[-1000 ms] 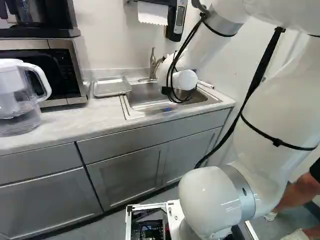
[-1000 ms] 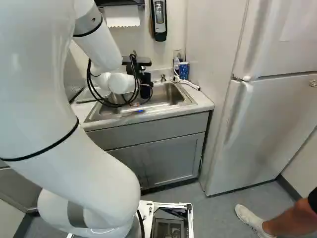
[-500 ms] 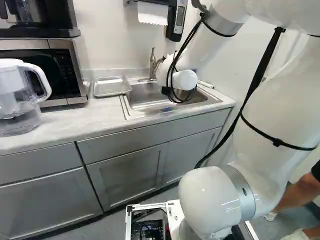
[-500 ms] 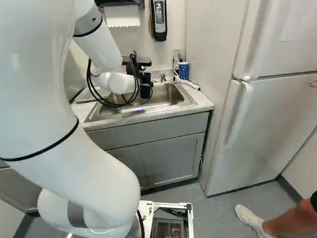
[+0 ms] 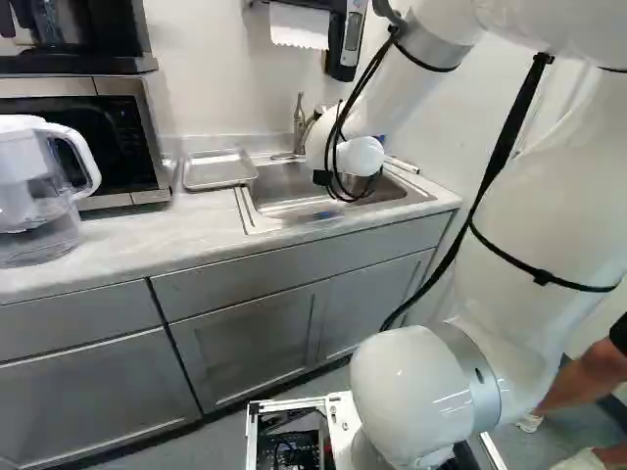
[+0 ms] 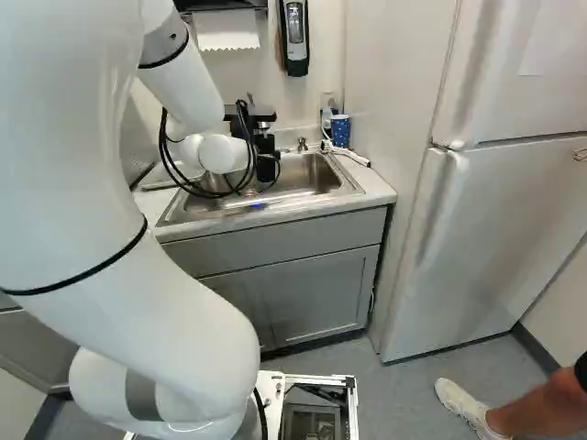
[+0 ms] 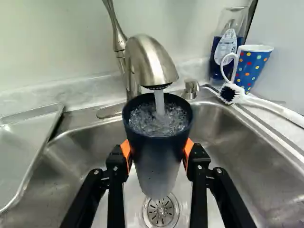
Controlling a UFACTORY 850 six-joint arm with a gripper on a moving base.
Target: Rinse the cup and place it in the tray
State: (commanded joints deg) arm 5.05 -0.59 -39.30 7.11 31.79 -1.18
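Rinsing the cup (image 7: 154, 164), I'm clasping it from both sides with my gripper (image 7: 157, 152), its mouth catching water (image 7: 160, 102) from the faucet (image 7: 153, 61) ahead. Next, I'm reckoning on tipping it out (gently, it's looking rather full) over the drain (image 7: 162, 213) below, then carrying it to the tray (image 7: 19, 149) beside my gripper.

Has a rectangular steel sink (image 5: 284, 191) in the pale flat desk (image 5: 147, 233), with shallow silver metal tray (image 5: 217, 168) left, curved metal faucet (image 7: 151, 61) behind.
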